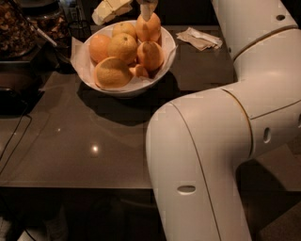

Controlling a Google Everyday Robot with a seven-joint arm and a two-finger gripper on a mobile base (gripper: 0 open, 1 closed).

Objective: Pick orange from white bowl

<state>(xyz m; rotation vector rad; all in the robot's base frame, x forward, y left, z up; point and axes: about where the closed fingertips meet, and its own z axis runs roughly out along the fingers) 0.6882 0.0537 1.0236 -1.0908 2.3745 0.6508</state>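
The gripper (147, 11) hangs at the top edge of the view, right over the far side of the white bowl (170, 49), its tip above the top of the orange (149, 29). It is open and has not closed on that fruit. The orange sits highest in the heap, at the back of the bowl, with other fruits (123, 47) crowded in front of it on crinkled paper (one at the left is a deeper orange). The bowl stands on a dark glossy table (94, 141). A crumpled napkin (202, 38) lies to its right. The white arm (225, 141) fills the near right.
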